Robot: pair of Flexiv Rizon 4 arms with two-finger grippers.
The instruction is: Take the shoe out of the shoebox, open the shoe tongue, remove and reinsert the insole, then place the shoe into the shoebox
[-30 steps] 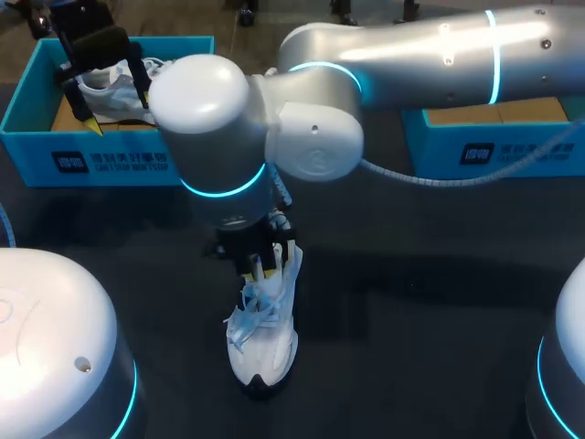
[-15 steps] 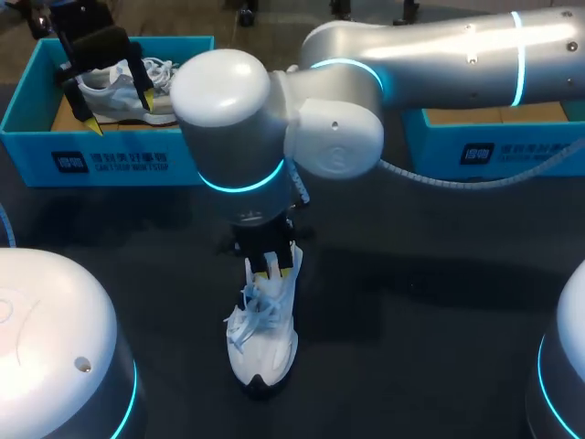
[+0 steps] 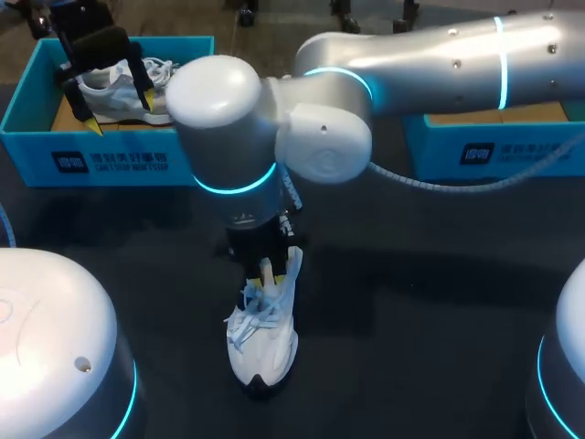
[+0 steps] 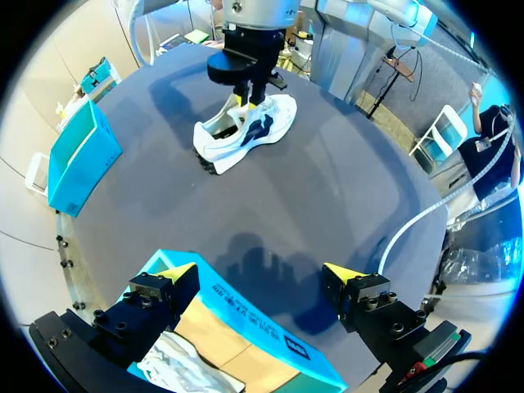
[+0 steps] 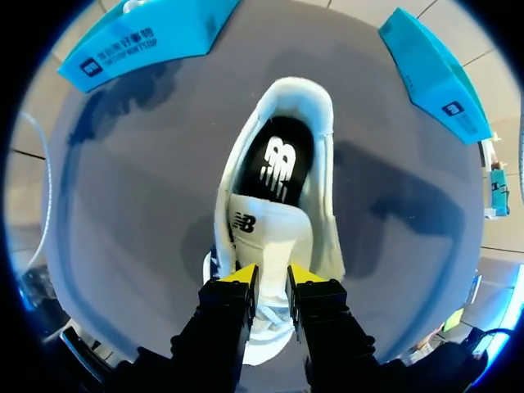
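Observation:
A white shoe (image 3: 265, 352) stands upright on the dark table, toe toward me; it also shows as the shoe (image 4: 246, 135) in the left wrist view. My right gripper (image 3: 265, 274) reaches down from above to its lace area. In the right wrist view the right gripper (image 5: 271, 274) stands narrowly shut on the base of the white tongue (image 5: 270, 233), with the black insole (image 5: 274, 160) ahead. My left gripper (image 3: 119, 108) hangs open over the blue shoebox (image 3: 110, 165) at the back left. A second white shoe (image 3: 160, 71) lies in that box, under the left gripper (image 4: 260, 273).
Another blue box (image 3: 494, 146) sits at the back right, partly behind my right arm. My arms' white bases (image 3: 55, 338) fill the near corners. Dark tabletop (image 3: 411, 311) lies bare to the right of the shoe.
My right arm has shifted slightly and its gripper has sunk a little lower onto the shoe. The shoe and my left arm have not moved.

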